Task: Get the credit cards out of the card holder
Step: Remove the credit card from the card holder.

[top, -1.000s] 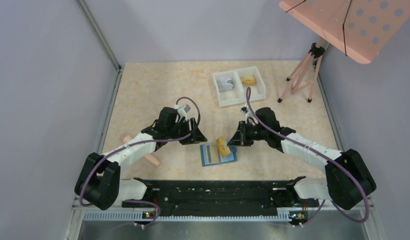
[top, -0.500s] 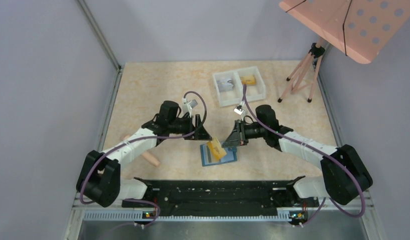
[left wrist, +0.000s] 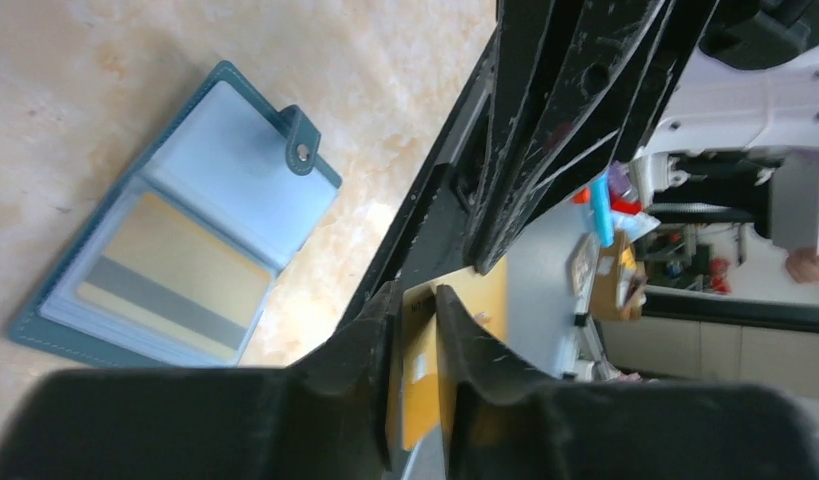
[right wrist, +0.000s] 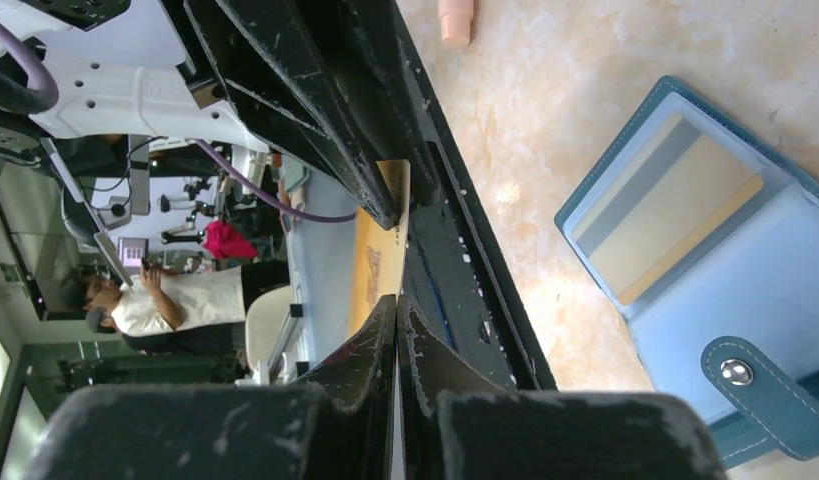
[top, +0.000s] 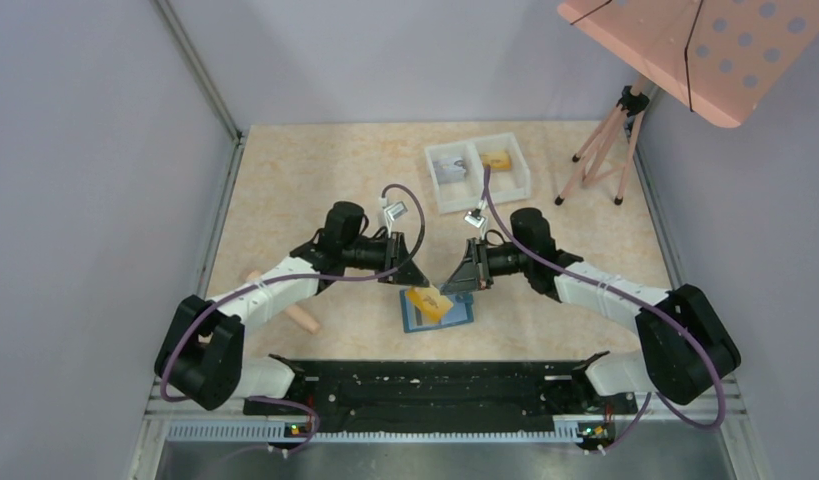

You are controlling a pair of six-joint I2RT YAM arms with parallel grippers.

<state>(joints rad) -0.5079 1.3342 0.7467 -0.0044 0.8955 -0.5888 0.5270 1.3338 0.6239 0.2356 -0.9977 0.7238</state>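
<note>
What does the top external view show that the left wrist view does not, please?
Only the top external view shows the white tray at the far side, the pink cylinder beside the left arm, and the tripod stand. Only the left wrist view shows the left gripper straddling the orange card; whether it pinches is unclear. Both show the open card holder lying on the table and that orange card raised above it.
</note>
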